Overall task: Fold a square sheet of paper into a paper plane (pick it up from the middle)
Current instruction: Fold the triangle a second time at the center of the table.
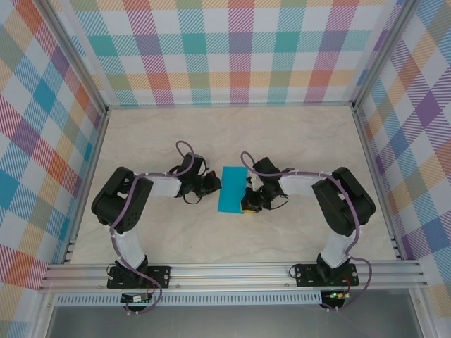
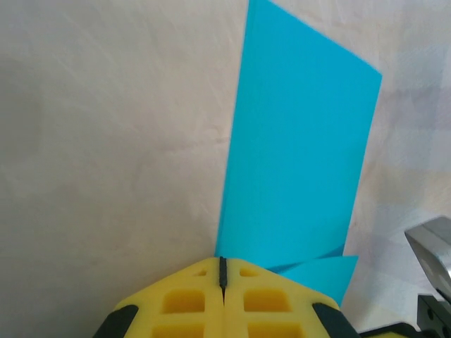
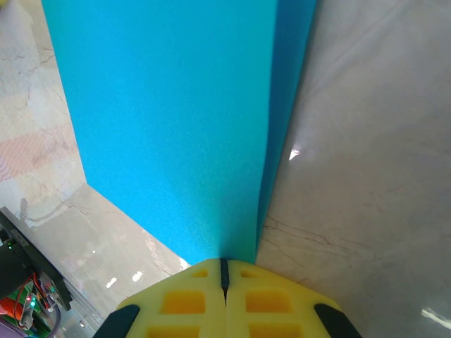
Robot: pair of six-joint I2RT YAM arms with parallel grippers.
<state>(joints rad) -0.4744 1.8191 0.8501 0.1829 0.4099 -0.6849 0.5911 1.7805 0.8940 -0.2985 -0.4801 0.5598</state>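
The left claw (image 2: 223, 273) and right claw (image 3: 224, 273), both shut, are being used on opposite edges of the folded paper (image 1: 232, 189) at the centre of the table (image 1: 303, 141), which looks thin, floppy and probably best gripped near its fold.

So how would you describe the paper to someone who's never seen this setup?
Find the pale marble-look table inside the plaid walls and look to its middle. There, between the left gripper and the right gripper, both shut and at its edges, is the square sheet of paper, folded into a narrow rectangle. It is plain teal-blue, while the fingertips beside it are yellow.
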